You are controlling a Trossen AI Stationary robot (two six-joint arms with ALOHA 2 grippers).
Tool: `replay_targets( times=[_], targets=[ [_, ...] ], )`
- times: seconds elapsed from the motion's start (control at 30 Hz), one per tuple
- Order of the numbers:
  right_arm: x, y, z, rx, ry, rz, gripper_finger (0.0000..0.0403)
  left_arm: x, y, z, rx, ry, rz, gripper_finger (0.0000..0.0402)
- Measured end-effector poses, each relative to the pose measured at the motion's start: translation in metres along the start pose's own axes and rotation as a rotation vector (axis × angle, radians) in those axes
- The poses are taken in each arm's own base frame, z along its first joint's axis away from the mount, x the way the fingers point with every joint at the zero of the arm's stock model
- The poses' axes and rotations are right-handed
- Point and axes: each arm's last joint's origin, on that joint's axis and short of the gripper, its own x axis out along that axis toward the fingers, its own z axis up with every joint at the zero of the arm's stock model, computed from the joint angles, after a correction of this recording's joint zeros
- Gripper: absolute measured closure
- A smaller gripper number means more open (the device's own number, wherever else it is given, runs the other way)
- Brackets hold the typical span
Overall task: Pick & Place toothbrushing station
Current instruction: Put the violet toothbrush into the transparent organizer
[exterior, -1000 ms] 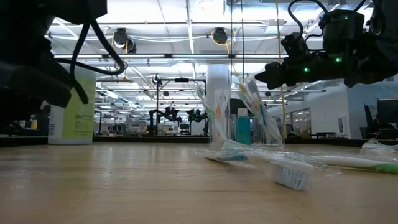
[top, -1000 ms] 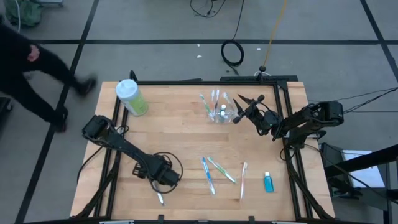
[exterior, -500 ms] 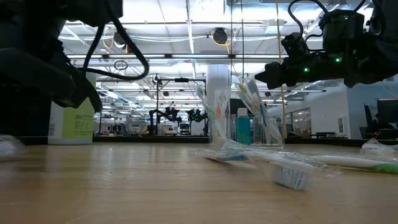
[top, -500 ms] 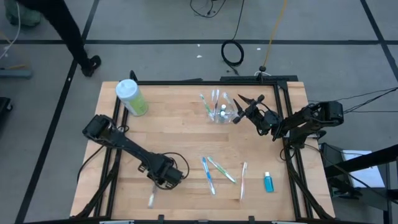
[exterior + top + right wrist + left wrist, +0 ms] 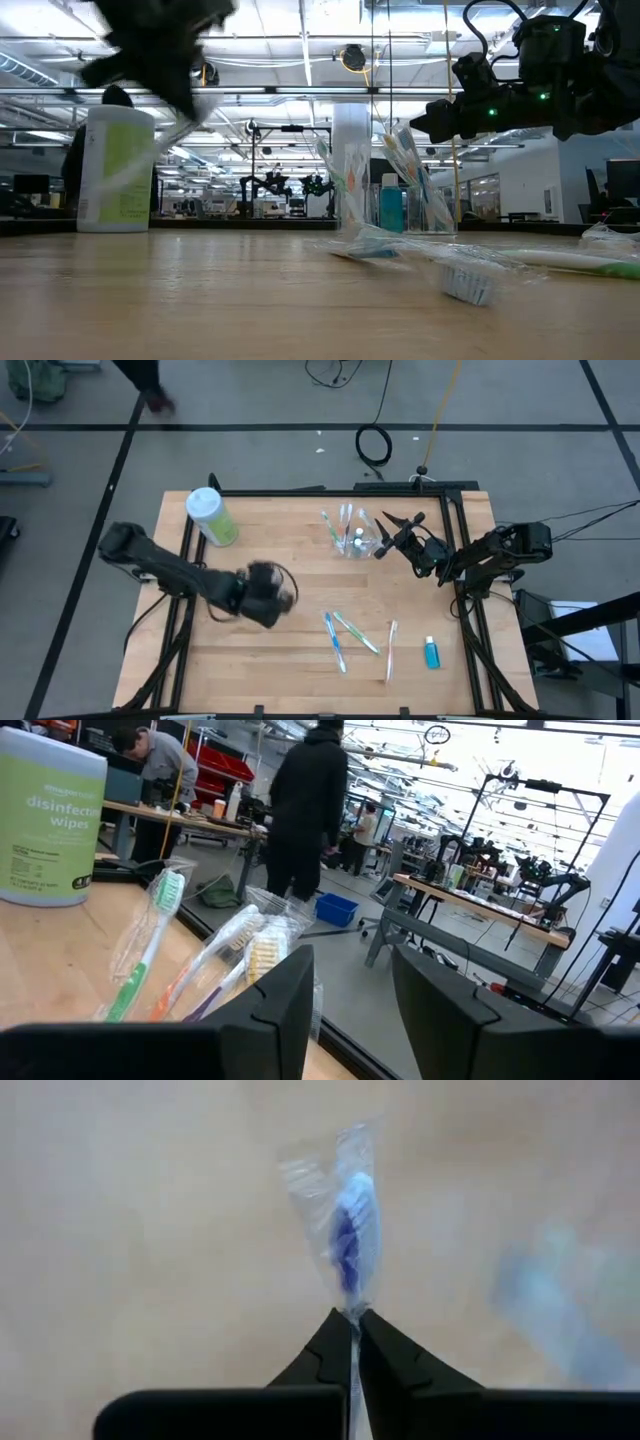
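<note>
Currently, a wrapped blue toothbrush [image 5: 350, 1230] is pinched in the closed left gripper [image 5: 354, 1323] above the table [image 5: 300, 650]. The right gripper [image 5: 385, 535], fingers parted and empty, is held at three o'clock of the clear cup [image 5: 352, 540].

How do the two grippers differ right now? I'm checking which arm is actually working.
The left gripper is shut on a wrapped blue toothbrush, lifted over the table's left half; the right gripper is open, holding nothing, beside the clear cup of toothbrushes. Both are dark and two-fingered.
</note>
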Motion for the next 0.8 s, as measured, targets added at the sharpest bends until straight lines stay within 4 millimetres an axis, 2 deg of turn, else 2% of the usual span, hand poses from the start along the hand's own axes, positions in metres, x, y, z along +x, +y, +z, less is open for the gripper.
replay_targets(
  times=[0.1,0.17,0.23,0.3,0.37,0.43,0.57,0.73,0.8],
  targets=[
    [0.000,0.000,0.000,0.000,0.000,0.000,0.0273,-0.026,0.003,0.023,0.006,-0.456,-0.042,0.0391],
    [0.000,0.000,0.000,0.000,0.000,0.000,0.0273,-0.038,0.001,0.033,0.034,-0.709,-0.011,0.0388],
    [0.000,0.000,0.000,0.000,0.000,0.000,0.0273,-0.045,-0.006,0.041,0.023,-0.898,0.037,0.0388],
    [0.000,0.000,0.000,0.000,0.000,0.000,0.0273,-0.046,-0.013,0.050,0.000,-1.003,0.100,0.0394],
    [0.001,-0.001,0.000,0.000,0.000,-0.003,0.0273,-0.040,-0.021,0.061,-0.029,-1.024,0.123,0.0397],
    [0.001,-0.002,0.000,0.007,0.000,-0.010,0.0273,-0.027,-0.028,0.074,0.014,-0.965,0.103,0.0393],
    [0.002,-0.003,-0.001,0.040,0.004,-0.017,0.0273,0.006,-0.043,0.104,0.178,-0.843,-0.063,0.0391],
    [0.002,-0.003,-0.001,0.058,0.003,-0.016,0.0273,0.038,-0.055,0.144,0.307,-0.955,-0.268,0.0395],
    [0.002,-0.003,-0.001,0.056,0.004,-0.016,0.0273,0.049,-0.051,0.157,0.299,-1.002,-0.268,0.0391]
  ],
)
